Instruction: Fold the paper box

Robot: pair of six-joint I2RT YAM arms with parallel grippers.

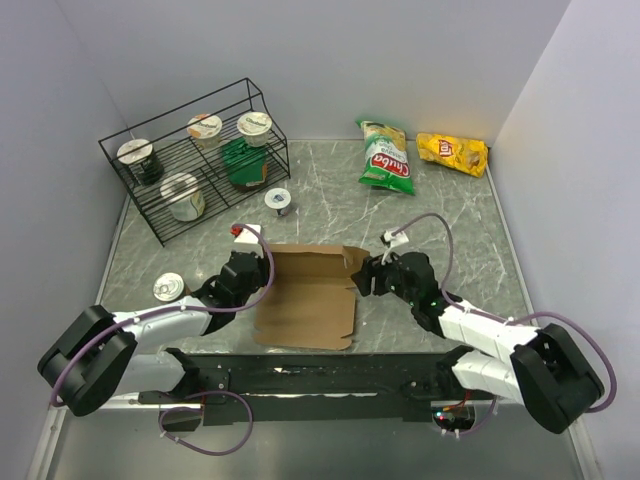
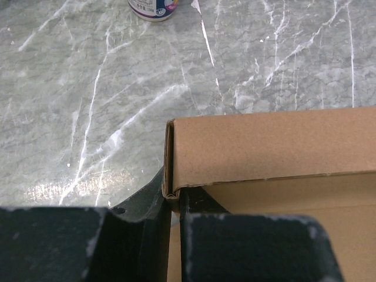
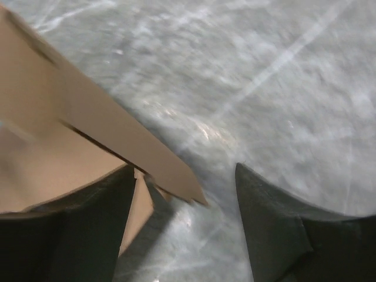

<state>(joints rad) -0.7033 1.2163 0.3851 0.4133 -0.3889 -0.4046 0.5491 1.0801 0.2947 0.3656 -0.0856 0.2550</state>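
The left gripper (image 2: pixel 175 204) pinches the paper box (image 1: pixel 305 300) by its left wall — the right gripper (image 3: pixel 185 179) gapes beside the right flap, grasping nothing.

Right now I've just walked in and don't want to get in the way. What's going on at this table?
Two robot arms are folding a brown paper box in the middle of the table. The left pincer is shut on the box's far left corner, where a wall stands raised. The right pincer is open at the box's right side, with a flap's tip between its fingers but not clamped. The box is only partly folded.
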